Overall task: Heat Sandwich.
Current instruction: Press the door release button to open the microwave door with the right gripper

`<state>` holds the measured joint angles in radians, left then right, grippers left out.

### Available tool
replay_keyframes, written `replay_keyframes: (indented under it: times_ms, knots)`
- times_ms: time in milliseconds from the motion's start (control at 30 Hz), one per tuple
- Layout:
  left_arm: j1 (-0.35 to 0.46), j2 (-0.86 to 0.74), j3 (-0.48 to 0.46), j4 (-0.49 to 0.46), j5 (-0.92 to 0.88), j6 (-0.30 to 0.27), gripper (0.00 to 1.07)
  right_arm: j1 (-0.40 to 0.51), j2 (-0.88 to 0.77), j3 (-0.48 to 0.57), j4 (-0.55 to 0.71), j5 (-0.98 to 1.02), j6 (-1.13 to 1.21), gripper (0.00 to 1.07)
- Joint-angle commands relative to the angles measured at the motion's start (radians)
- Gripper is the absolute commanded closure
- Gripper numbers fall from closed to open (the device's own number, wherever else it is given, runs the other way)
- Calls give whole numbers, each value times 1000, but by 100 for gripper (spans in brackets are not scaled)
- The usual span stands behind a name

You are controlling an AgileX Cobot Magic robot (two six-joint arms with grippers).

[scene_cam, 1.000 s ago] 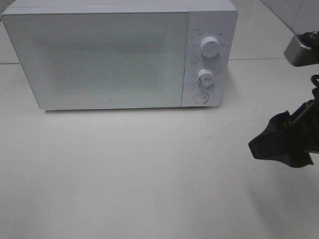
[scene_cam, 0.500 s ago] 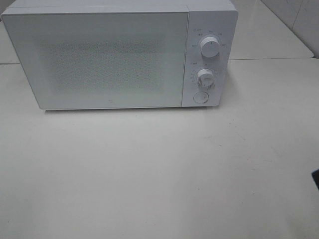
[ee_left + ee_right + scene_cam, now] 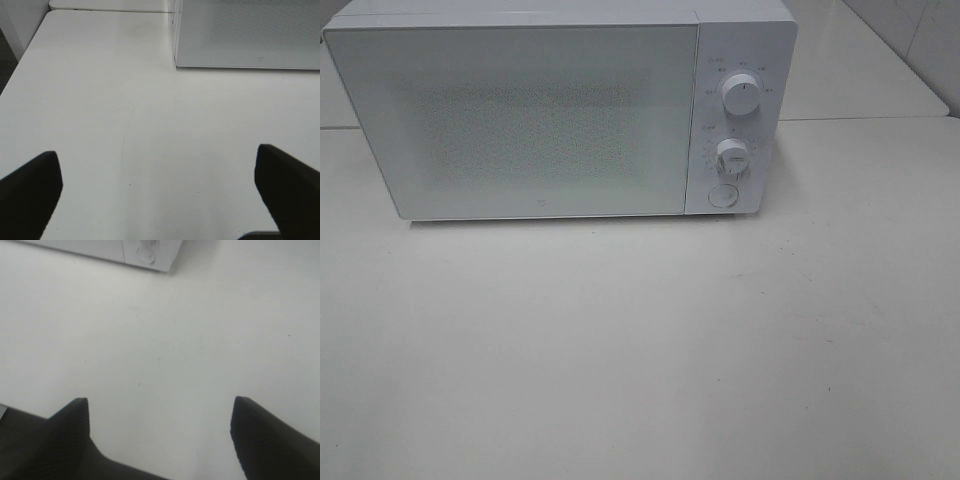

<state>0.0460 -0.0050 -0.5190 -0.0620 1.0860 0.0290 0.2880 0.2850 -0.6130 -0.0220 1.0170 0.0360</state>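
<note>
The sandwich is not in any view. A white microwave (image 3: 560,110) stands at the back of the white table (image 3: 640,350) with its door shut; two knobs and a round button sit on its right panel (image 3: 735,120). Its lower front corner shows in the left wrist view (image 3: 250,35) and its button corner in the right wrist view (image 3: 145,255). My left gripper (image 3: 160,190) is open and empty over bare table left of the microwave. My right gripper (image 3: 160,430) is open and empty over bare table in front of the microwave's right end. Neither gripper shows in the exterior view.
The table's left edge (image 3: 20,65) runs beside a darker floor in the left wrist view. A seam between table tops (image 3: 860,118) runs behind the microwave's right side.
The right arm, at the exterior view's right edge one second ago, has drawn back out of that view. The microwave has not moved.
</note>
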Motion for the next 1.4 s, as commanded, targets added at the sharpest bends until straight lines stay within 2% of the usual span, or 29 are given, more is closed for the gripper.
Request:
replay_keyframes:
  times_ms: [33, 300, 533, 1167, 1400]
  knots:
    - [3, -16, 4, -1, -12, -5, 9, -47, -72, 39, -4, -17, 3, 33]
    - [3, -16, 4, -1, -12, -5, 9, -149, -210, 115, 4, -24, 10, 33]
    - [3, -16, 4, -1, -12, -5, 9, -200, -319, 114, 4, -24, 9, 33]
    - [3, -6, 4, -1, -12, -4, 9, -215, -316, 111, 5, -27, 6, 33]
    - [3, -6, 4, -1, -12, -4, 9, -215, -266, 88, 6, -110, 6, 33]
